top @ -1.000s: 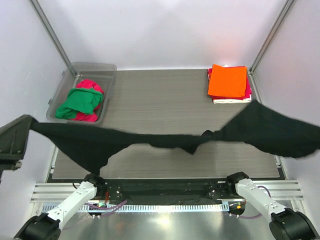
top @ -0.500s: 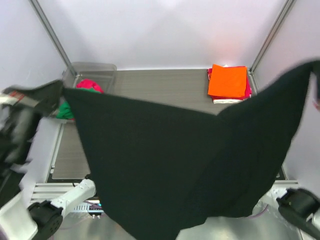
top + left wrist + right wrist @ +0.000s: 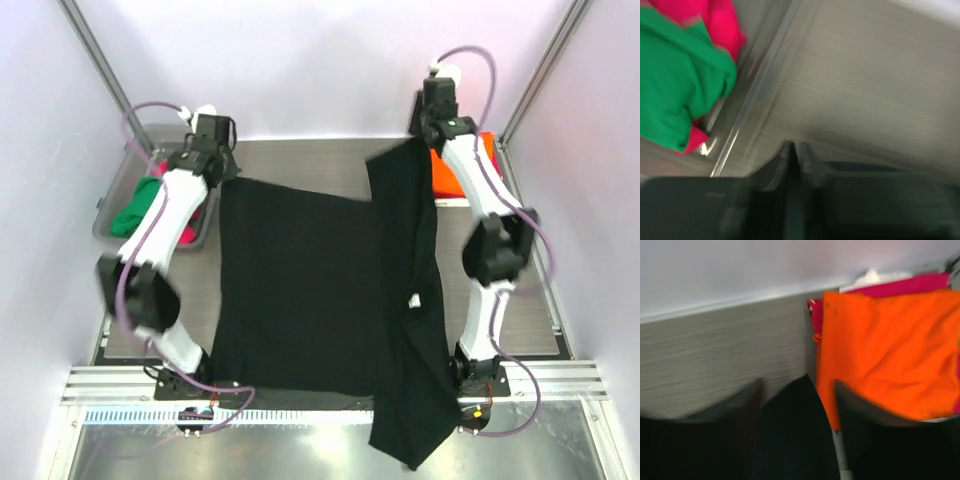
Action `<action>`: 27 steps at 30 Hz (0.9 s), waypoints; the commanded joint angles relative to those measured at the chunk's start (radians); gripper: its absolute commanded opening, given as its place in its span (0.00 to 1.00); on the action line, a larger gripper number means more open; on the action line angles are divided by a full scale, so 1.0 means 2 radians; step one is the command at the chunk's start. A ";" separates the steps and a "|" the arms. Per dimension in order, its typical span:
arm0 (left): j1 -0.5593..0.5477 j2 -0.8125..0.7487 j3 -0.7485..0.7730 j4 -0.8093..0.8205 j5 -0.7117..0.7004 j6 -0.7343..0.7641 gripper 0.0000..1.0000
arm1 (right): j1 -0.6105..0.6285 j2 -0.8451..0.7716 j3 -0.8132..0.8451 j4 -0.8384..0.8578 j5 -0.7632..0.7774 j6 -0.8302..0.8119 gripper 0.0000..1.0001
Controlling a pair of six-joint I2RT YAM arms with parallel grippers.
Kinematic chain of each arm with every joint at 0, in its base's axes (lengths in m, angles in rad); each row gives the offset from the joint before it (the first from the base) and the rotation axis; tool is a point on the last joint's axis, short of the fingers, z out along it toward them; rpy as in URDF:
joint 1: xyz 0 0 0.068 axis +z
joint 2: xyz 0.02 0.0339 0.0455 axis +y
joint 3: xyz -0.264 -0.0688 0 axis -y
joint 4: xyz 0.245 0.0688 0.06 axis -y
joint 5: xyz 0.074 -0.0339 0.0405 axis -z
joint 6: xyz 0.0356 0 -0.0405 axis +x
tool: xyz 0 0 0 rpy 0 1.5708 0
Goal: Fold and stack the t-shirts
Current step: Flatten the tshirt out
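Black t-shirt spread on table, near hem hanging off the front edge, right side folded over. Left gripper pinched tight on the far-left corner; right gripper jaws apart around the far-right corner. Bin far left, orange folded stack far right.

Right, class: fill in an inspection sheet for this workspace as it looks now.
Surface: wood-grain table, largely under cloth.
Job's things: black t-shirt spread out, its right side doubled over and trailing past the near edge; folded stack far right, orange on top; green shirt and pink shirt in the bin.
Clutter: nothing seen.
Grippers: left gripper fingers together at the shirt's far left corner; right gripper fingers apart, cloth between.
Cables: purple cables loop off both arms.
Surroundings: white walls, metal frame posts.
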 commanded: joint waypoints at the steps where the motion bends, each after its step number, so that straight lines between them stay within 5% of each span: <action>1: 0.035 0.111 0.055 -0.015 0.048 -0.004 0.21 | -0.025 0.079 0.106 -0.003 -0.065 0.040 0.83; 4: 0.035 0.143 0.074 -0.029 0.033 -0.006 0.66 | -0.025 0.111 0.130 -0.035 -0.074 0.043 0.95; 6: 0.035 0.140 0.061 -0.030 0.032 -0.012 0.78 | -0.025 0.075 0.074 -0.032 -0.072 0.044 0.95; 13: 0.001 0.055 -0.060 0.004 0.026 -0.044 0.78 | -0.019 -0.102 -0.189 -0.009 -0.138 0.096 0.96; 18: -0.034 0.075 -0.130 0.066 0.079 -0.076 0.77 | 0.021 -0.144 -0.331 0.021 -0.190 0.140 0.95; 27: -0.044 0.192 -0.110 0.081 0.086 -0.101 0.73 | 0.028 -0.019 -0.300 0.007 -0.176 0.136 0.94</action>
